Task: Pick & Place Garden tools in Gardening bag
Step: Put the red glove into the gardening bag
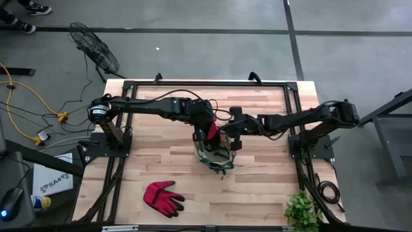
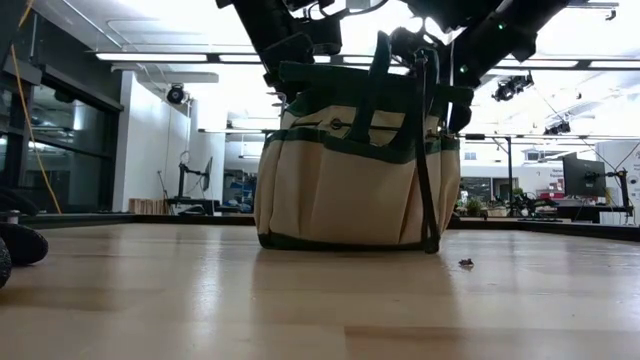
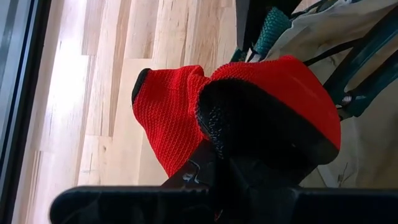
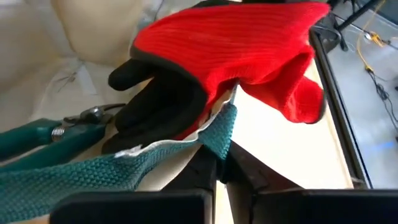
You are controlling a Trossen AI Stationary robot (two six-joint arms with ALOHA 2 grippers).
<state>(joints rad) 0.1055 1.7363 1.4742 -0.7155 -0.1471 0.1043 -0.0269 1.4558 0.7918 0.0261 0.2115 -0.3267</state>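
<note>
While the left gripper [image 1: 207, 129] pinches the black-and-red glove [image 3: 261, 106] just above the gardening bag [image 1: 215, 149], it should lower it past the rim before letting go. Opposite, the right gripper [image 4: 214, 163] pinches the bag's rim, holding the mouth open; beyond the bag, the red glove [image 1: 162, 196] lies well apart on the table [image 1: 257, 187].

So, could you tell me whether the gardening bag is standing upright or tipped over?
Upright. In the low view the gardening bag sits flat on its base on the table, with its dark green rim on top and both grippers above it.
</note>
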